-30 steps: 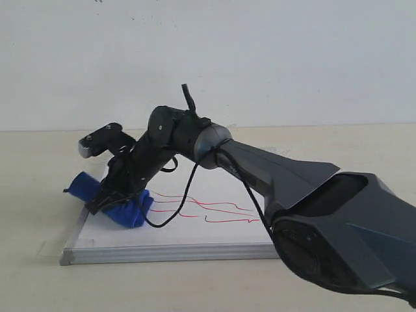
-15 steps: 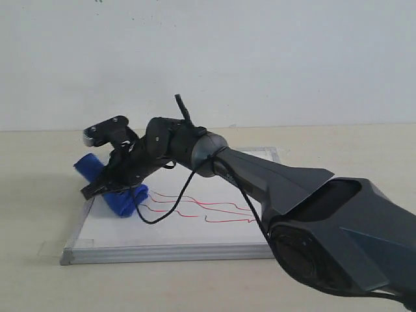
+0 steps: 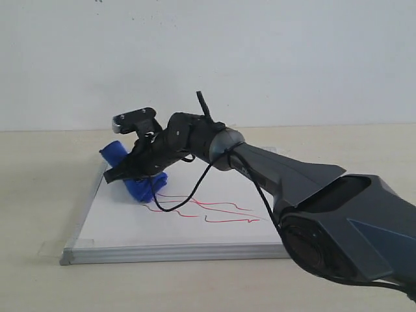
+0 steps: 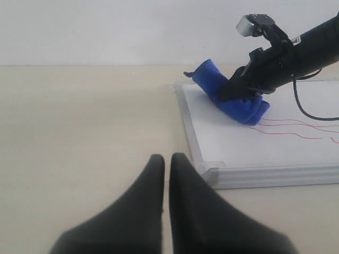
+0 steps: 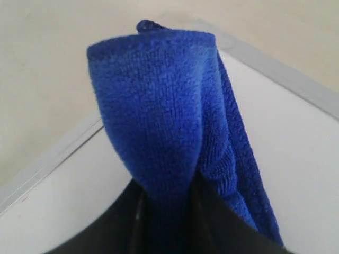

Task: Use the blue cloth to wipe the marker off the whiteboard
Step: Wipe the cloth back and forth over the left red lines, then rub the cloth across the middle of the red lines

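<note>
The whiteboard point(image 3: 130, 224) lies flat on the beige table, its silver frame toward the camera. Thin red marker squiggles point(image 3: 214, 209) cross its middle, and they show too as red marker lines point(image 4: 296, 129) in the left wrist view. My right gripper point(image 3: 133, 174) reaches across to the board's far left part, shut on the blue cloth point(image 3: 144, 187), which rests on the board just left of the lines. Close up, the blue cloth point(image 5: 164, 106) fills the view, pinched between the dark fingers point(image 5: 228, 222). My left gripper point(image 4: 167, 159) hovers over bare table beside the board's corner, shut and holding nothing.
A black cable point(image 3: 182, 195) hangs from the right arm over the board. The arm's large dark body point(image 3: 338, 221) covers the board's right side. A white wall stands behind the table. Clear tape point(image 3: 49, 248) holds the board's near left corner.
My right gripper has carried the blue cloth from the board's left edge up and to the right, toward the far side. The left ends of the upper red lines are gone.
</note>
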Action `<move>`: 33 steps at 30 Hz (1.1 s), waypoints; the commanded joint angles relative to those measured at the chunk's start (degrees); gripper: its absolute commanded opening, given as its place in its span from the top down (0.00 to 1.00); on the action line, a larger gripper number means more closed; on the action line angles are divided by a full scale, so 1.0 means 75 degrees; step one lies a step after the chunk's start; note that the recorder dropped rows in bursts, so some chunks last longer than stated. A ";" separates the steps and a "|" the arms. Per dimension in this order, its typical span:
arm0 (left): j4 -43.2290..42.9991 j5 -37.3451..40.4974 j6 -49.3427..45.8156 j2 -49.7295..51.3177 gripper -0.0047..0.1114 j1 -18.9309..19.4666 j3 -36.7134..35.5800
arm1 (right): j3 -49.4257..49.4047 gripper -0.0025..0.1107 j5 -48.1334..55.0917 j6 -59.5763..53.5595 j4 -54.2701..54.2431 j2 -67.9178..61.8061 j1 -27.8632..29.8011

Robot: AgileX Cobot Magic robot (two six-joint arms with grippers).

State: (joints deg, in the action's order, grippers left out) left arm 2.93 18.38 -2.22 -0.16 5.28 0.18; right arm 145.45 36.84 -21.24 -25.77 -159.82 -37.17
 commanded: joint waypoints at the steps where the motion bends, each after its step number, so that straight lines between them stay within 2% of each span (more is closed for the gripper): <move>1: 0.0089 -0.0048 -0.0035 0.0021 0.93 -0.0061 -0.0024 | -0.0085 0.98 0.1972 -0.1637 -0.0688 -0.0099 -0.0292; 4: 0.0089 -0.0048 -0.0035 0.0021 0.93 -0.0061 -0.0024 | -0.0049 0.98 0.2704 -0.2289 -0.1021 -0.0099 -0.0405; 8: 0.0089 -0.0048 -0.0035 0.0021 0.93 -0.0061 -0.0024 | 0.0336 0.98 0.3435 -0.2344 -0.0983 -0.0083 -0.0416; 11: 0.0089 -0.0048 -0.0035 0.0021 0.93 -0.0061 -0.0024 | 0.0549 0.98 0.3551 -0.1461 -0.0360 -0.0083 -0.0367; 17: 0.0089 -0.0048 -0.0035 0.0021 0.93 -0.0061 -0.0024 | 0.0787 0.98 0.4417 0.1368 0.2197 -0.0083 -0.0173; 21: 0.0089 -0.0048 -0.0035 0.0021 0.93 -0.0061 -0.0024 | 0.0787 0.98 0.4417 0.1807 0.3023 -0.0072 -0.0051; 33: 0.0089 -0.0048 -0.0035 0.0021 0.93 -0.0061 -0.0024 | 0.0772 0.98 0.4417 0.2666 0.3749 0.0685 0.0000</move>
State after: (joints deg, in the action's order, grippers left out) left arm 2.93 18.38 -2.22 -0.16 5.28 0.18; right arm 151.85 68.19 -2.06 -1.11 -156.27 -38.16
